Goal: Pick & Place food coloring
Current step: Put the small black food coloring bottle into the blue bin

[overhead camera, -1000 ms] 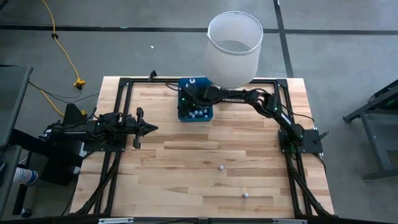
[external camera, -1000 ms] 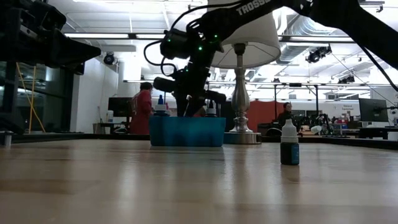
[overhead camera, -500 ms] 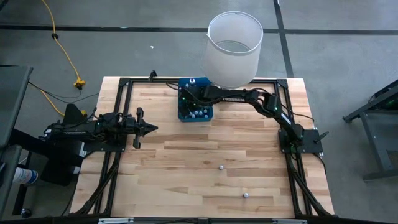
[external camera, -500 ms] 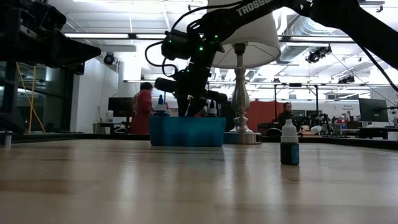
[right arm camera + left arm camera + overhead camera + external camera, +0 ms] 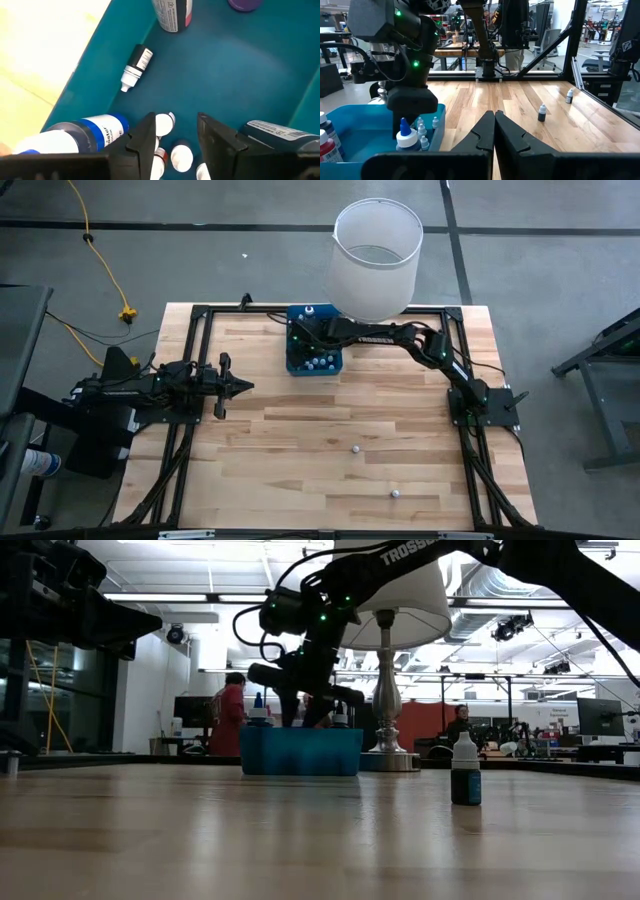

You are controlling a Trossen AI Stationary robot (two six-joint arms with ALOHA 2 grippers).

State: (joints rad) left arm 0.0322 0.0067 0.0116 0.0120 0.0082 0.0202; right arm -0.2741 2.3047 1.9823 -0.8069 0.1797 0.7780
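A blue tray [image 5: 313,352] at the table's far middle holds the food coloring: small white-capped bottles [image 5: 181,155] stand on its floor, and one [image 5: 135,67] lies on its side. My right gripper [image 5: 175,135] reaches down into the tray [image 5: 300,752], open, with a white cap [image 5: 164,122] between its fingers, close to one of them. Two more small bottles [image 5: 354,448] [image 5: 395,493] stand on the wood nearer the front. My left gripper [image 5: 494,125] waits shut at the table's left [image 5: 240,387], pointing level. My right gripper stands open over the small bottles in the tray, coming in from above at a slant. One white cap [image 5: 167,120] sits right beside one finger [image 5: 145,137]; I cannot tell whether they touch.
Larger bottles [image 5: 85,132] [image 5: 280,132] [image 5: 172,12] and a purple cap [image 5: 245,4] crowd the tray. A big white shade on a metal stand [image 5: 376,255] rises just behind the tray. The wood between the tray and the two loose bottles is bare.
My right gripper has opened while staying in place in the tray: in the low view its two fingers now stand visibly apart where they were close together before.
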